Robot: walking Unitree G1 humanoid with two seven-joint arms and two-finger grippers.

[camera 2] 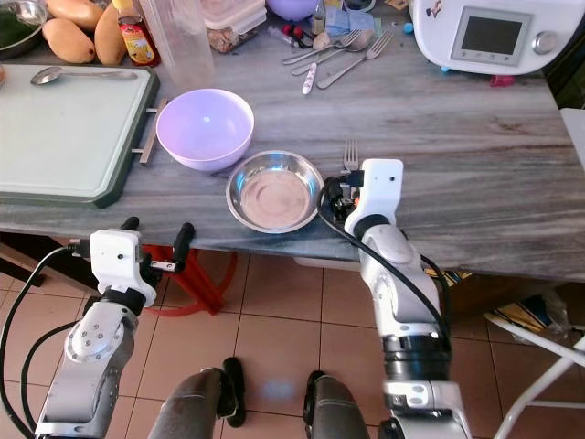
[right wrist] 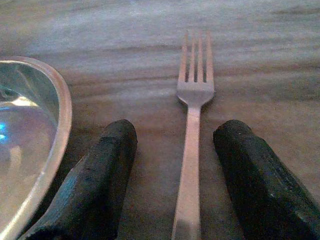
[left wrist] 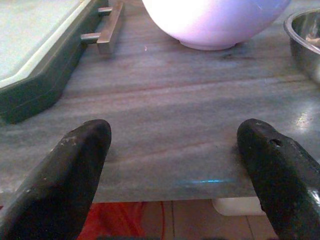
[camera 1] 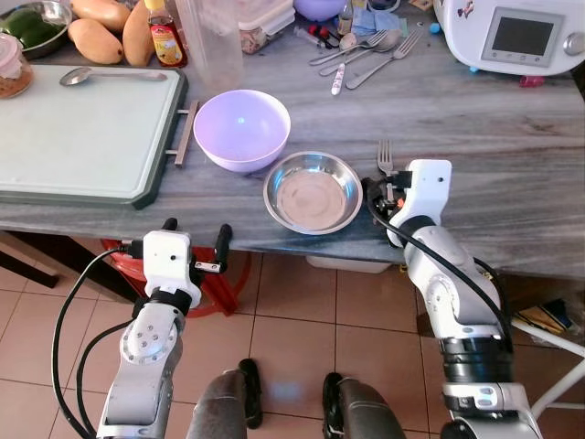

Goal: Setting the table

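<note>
A steel fork (right wrist: 192,145) lies on the grey stone counter (camera 1: 512,165), tines pointing away from me, just right of a shallow steel bowl (camera 1: 313,192). My right gripper (right wrist: 177,131) is open and rests low on the counter, one finger on each side of the fork's handle without touching it. A lavender bowl (camera 1: 241,130) stands behind and left of the steel bowl. My left gripper (camera 1: 196,233) is open at the counter's front edge, level with the top, nothing between its fingers (left wrist: 75,165).
A pale green cutting board (camera 1: 82,137) with a spoon (camera 1: 91,75) covers the counter's left. Loose cutlery (camera 1: 366,50), a white appliance (camera 1: 512,37), mangoes (camera 1: 96,41), a sauce bottle (camera 1: 164,37) and a clear jug (camera 1: 210,41) line the back.
</note>
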